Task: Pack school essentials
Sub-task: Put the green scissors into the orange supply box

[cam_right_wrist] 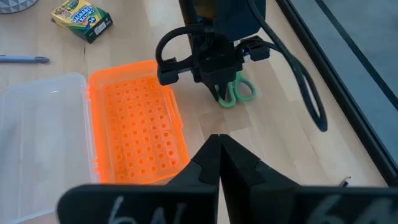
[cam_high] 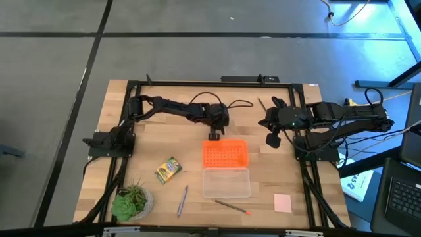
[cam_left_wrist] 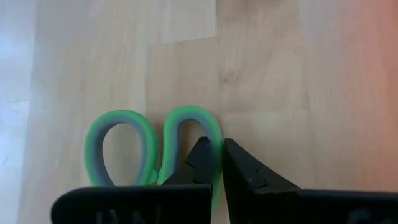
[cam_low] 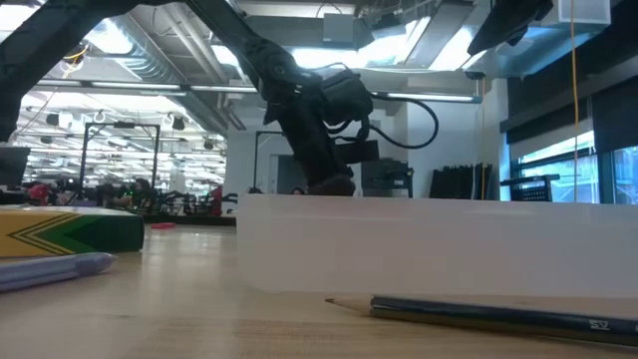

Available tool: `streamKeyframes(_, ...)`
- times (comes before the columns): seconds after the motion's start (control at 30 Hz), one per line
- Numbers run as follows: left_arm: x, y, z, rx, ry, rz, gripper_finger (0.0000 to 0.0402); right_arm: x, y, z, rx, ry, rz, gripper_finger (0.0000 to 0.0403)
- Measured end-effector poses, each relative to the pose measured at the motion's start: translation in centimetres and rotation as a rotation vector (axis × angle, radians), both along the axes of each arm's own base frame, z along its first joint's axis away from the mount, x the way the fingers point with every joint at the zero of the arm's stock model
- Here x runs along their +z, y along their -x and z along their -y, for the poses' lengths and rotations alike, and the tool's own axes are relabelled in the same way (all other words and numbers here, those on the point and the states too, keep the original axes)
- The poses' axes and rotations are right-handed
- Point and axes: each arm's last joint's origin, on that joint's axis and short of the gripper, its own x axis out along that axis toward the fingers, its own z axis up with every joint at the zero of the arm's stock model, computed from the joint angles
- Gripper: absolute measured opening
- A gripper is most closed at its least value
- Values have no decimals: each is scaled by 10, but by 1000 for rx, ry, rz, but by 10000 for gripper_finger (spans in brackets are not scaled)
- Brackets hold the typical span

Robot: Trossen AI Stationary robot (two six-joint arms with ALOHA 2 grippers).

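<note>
Left wrist view: scissors, green loop handles, grey-lined.

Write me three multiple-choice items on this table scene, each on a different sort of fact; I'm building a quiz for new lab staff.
1. Where is the pink square note pad?
A. inside the case
B. on the wooden table near the right arm's side
C. beside the plant

2. What colour is the open plastic case's perforated lid?
A. orange
B. blue
C. black

3. The left tool is:
A. wide open
B. shut on the green-handled scissors
C. holding the crayon box

Key: B, the pad lies alone at that corner; A, orange in the high view; B, its fingers pinch one handle loop.
</note>
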Motion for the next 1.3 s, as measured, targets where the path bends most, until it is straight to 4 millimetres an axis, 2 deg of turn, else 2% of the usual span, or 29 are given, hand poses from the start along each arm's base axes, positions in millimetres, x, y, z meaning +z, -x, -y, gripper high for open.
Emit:
streamKeyframes(0.43, 2, -4, 17, -30, 2, 3, 2, 0, 0, 0, 2, 3, -3, 9)
streamKeyframes(0.53, 7, -3, 23, -32, 9, 4, 3, -1, 1, 0, 11, 12, -13, 9)
streamKeyframes(0.83, 54, 7, 33, 14, -2, 69, 2, 0, 3, 0, 26, 25, -21, 9)
streamKeyframes(1.03, 76, 13, 58, -2, -6, 85, 4, 1, 5, 0, 41, 41, -23, 9)
streamKeyframes(1.3, 101, 20, 116, -58, 46, 150, 5, 2, 8, 1, 43, 42, -20, 9)
